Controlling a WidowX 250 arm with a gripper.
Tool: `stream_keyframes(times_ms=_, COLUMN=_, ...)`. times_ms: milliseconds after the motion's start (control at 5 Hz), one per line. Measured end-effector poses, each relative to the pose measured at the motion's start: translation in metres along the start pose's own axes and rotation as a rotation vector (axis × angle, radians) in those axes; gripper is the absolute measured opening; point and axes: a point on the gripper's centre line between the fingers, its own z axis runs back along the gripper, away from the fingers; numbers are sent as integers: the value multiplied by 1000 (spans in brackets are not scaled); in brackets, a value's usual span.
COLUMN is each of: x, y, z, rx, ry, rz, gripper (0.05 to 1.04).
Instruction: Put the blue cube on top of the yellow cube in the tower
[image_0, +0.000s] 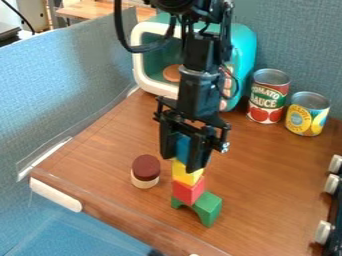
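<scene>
1. Nearest is the front edge of the table (127, 220), below the fingers and to the view's left, with a white strip (57, 194) along part of it.
2. At the view's right edge, well apart from the fingers, stands a black unit (338, 205) with white knobs (323, 232) facing the table.
3. Below the fingers, the green arch (210, 207) stands on its legs as the foot of the tower.
4. The red cube (188, 191) rests on the green arch, also below the fingers.
5. The yellow cube (186, 174) sits on the red cube, just under the fingertips, one of which overlaps it in view.
6. The blue cube (182, 148) is between the fingers of the gripper (181, 164), directly above the yellow cube. The fingers point down and are partly closed, about the cube's width apart, with the blue cube held between them. Whether its underside touches the yellow cube, I cannot tell.
7. Left of the fingertips in view, near the tower but apart from it, a round block (145, 171) stands upright, dark brown above and cream below.
8. Farther back and right of the fingers are two upright cans near each other: the yellow can (308, 114) and, a little beyond, the red can (269, 96).
9. Behind the fingers and the arm is the teal oven (243, 50), with a white-framed front.
10. Grey-blue panels (73, 80) rise behind and to the left.
</scene>
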Motion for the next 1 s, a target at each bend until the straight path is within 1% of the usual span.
stream_keyframes(times_ms=400, x=-2, y=5, z=0, rx=-12, ry=1, rz=20, gripper=597)
stream_keyframes(times_ms=600, x=-1, y=4, z=0, rx=-16, ry=10, rz=19, gripper=669)
stream_keyframes(times_ms=800, x=-1, y=6, z=-3, rx=-13, ry=20, rz=25, gripper=962)
stream_keyframes(times_ms=1000, x=-1, y=4, z=-2, rx=-22, ry=22, rz=29, gripper=1007)
